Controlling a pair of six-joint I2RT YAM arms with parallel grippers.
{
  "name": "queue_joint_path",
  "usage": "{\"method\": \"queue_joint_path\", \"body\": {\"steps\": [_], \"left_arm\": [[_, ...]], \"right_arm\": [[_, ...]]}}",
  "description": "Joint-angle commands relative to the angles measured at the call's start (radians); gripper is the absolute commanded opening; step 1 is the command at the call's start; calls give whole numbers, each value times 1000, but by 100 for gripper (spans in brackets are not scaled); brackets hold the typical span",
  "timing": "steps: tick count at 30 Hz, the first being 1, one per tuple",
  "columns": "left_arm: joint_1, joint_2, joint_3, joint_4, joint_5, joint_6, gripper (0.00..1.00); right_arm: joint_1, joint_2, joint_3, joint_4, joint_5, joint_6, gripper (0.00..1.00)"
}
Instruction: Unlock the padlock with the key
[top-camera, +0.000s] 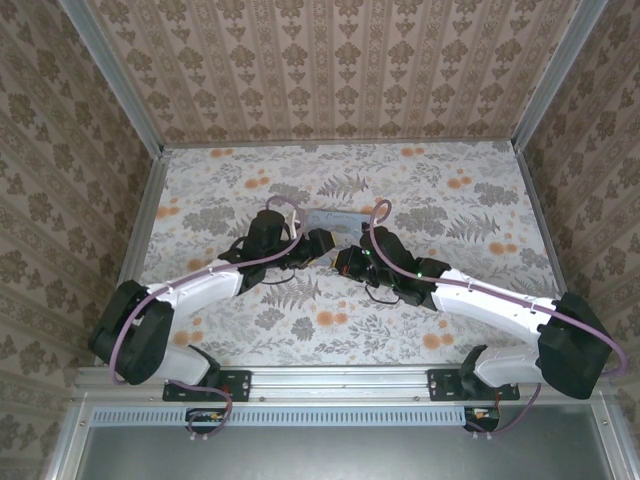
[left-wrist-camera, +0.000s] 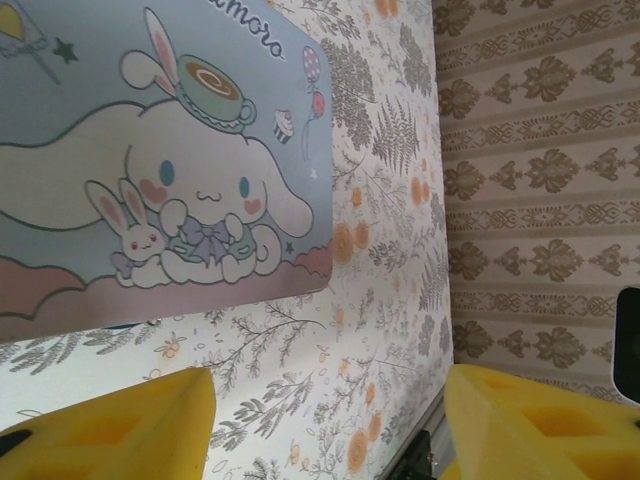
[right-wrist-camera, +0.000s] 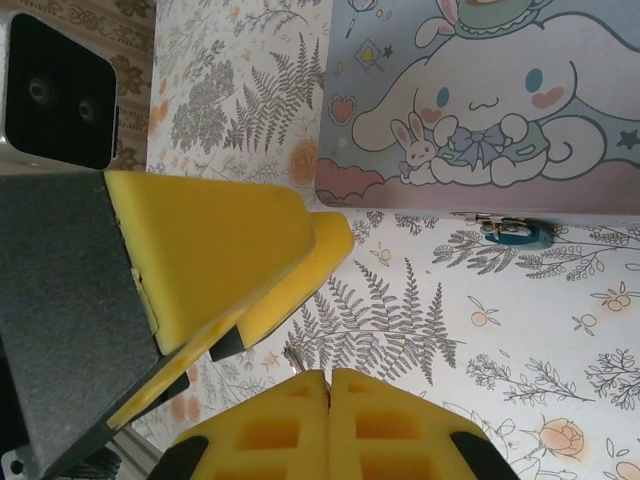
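The padlock, small and teal-tinted with a metal part on top, lies on the floor against the near edge of the pale-blue cartoon tin. My right gripper is shut on the key. Only the key's thin dark tip pokes out to the left of the closed pads, well short of the padlock. My left gripper is open and empty, its yellow fingers hanging close beside the right gripper. In the top view both grippers, left and right, meet just in front of the tin.
The floor is floral-patterned with orange blotches, and patterned walls close it in on three sides. A metal rail runs along the near edge by the arm bases. The left wrist camera body sits close to the right gripper.
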Motion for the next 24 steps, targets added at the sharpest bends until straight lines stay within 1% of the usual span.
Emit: {"method": "queue_joint_path", "body": {"steps": [1, 20, 24], "left_arm": [[-14, 0, -2, 48, 10, -22, 60], [-35, 3, -17, 64, -8, -36, 30], [-37, 4, -17, 65, -9, -37, 26]], "right_arm": [[-10, 3, -1, 36, -12, 9, 0], [-21, 2, -23, 61, -18, 24, 0], [-22, 5, -27, 70, -21, 29, 0]]}}
